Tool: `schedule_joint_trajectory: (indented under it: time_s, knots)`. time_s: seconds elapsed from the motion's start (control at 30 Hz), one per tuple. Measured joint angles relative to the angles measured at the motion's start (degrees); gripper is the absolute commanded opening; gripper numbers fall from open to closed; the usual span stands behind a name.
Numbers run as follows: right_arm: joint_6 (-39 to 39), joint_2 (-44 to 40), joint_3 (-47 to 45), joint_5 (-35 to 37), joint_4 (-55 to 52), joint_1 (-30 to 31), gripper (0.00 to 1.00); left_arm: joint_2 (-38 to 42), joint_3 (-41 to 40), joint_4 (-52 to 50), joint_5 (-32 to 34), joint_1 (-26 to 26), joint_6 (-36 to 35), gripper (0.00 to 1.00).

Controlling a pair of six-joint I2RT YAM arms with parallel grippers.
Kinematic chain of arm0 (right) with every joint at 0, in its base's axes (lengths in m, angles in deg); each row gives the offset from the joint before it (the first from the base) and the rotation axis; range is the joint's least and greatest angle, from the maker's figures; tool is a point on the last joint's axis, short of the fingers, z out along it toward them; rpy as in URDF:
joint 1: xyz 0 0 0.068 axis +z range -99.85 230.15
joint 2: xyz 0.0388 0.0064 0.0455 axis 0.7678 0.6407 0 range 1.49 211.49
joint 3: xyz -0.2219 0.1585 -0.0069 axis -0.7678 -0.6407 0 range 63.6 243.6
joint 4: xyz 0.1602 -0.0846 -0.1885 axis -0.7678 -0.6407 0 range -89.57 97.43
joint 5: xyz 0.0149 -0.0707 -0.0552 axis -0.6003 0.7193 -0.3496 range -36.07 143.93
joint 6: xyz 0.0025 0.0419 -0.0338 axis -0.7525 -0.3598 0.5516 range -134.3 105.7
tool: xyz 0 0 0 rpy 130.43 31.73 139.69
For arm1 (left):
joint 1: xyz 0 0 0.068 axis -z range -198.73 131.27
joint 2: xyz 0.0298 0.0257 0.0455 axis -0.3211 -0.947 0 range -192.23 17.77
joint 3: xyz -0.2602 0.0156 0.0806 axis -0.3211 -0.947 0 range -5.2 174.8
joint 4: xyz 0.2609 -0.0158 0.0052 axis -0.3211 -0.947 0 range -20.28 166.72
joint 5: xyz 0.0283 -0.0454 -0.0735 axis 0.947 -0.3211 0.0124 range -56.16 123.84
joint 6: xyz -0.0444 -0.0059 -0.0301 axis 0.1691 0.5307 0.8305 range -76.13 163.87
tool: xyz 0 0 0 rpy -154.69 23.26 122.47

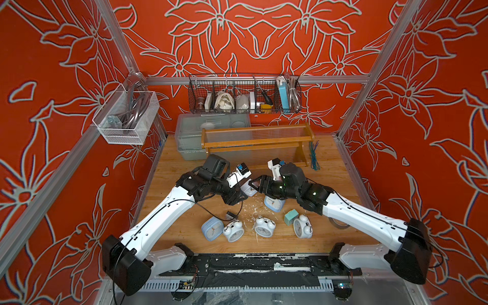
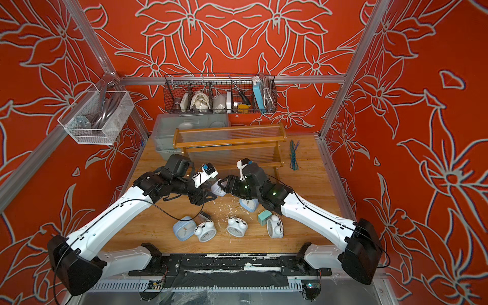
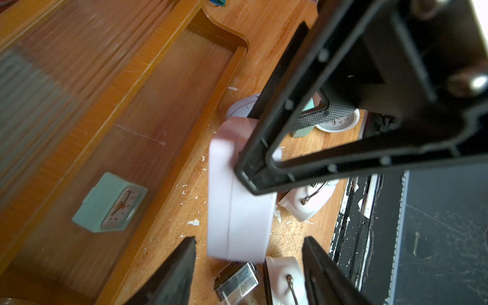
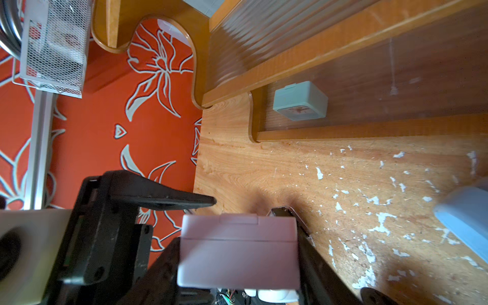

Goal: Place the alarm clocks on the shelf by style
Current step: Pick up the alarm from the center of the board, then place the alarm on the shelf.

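Base rail (image 1: 245,260): black; along the 6 o'clock edge of the table (image 1: 169,211); both arms are mounted on it
Right gripper (image 1: 254,184): pinching the lilac cube clock (image 4: 237,248) by two opposite sides; held in the air over the table's centre
Left gripper (image 3: 248,239): fingers spread, one on each side of that same clock; a gap shows on both sides; it faces the right gripper from 9 o'clock
Shelf (image 1: 257,142): at 12 o'clock; stepped wooden tiers with ribbed panels
Teal cube clock (image 3: 111,203): on the shelf's lowest tier, near its 9 o'clock end
Second teal cube (image 1: 291,216): on the table at 5 o'clock; just beside a twin-bell clock
Twin-bell clocks (image 1: 264,225): three, white; in a loose row toward 6 o'clock
Light-blue square clock (image 1: 212,228): at the row's 9 o'clock end
Other light-blue clock (image 1: 273,204): partly under the right arm
Dark cube clock (image 1: 231,215): just at 12 o'clock of the row
Grey bin (image 1: 190,137): at 11 o'clock; behind the shelf's end
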Motion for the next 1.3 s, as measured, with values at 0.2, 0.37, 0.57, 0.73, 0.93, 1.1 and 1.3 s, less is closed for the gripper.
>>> schedule_joint_trajectory:
  time_s: [0.2,0.37,0.57,0.73,0.93,1.1,1.3]
  knots:
    - [8.44,-0.17,0.0,4.61,-3.02,-0.48,0.44,0.39,-1.66,-1.2,-0.76,-1.27,-0.39,0.69]
    - [14.58,0.17,0.0,8.37,-3.19,-0.48,0.43,0.39,-1.75,-2.21,-4.02,-6.64,0.02,0.69]
    - [19.28,3.87,0.0,12.31,-2.16,-0.28,0.42,0.39,-1.75,-2.27,-8.2,-13.7,1.9,0.69]
    - [20.87,8.07,0.0,17.14,-1.27,0.61,0.41,0.59,-2.34,-1.9,-9.53,-14.95,2.93,0.69]
    - [21.27,12.57,0.04,25.0,1.16,3.72,0.4,0.76,-3.56,-1.38,-9.97,-15.54,3.89,0.69]
    - [21.2,17.42,1.51,32.04,1.77,6.38,0.39,0.81,-3.69,-1.11,-9.97,-15.91,4.24,0.69]
    - [20.65,23.12,5.03,37.83,2.34,7.69,0.39,1.05,-3.96,-0.7,-9.94,-16.63,4.68,0.68]
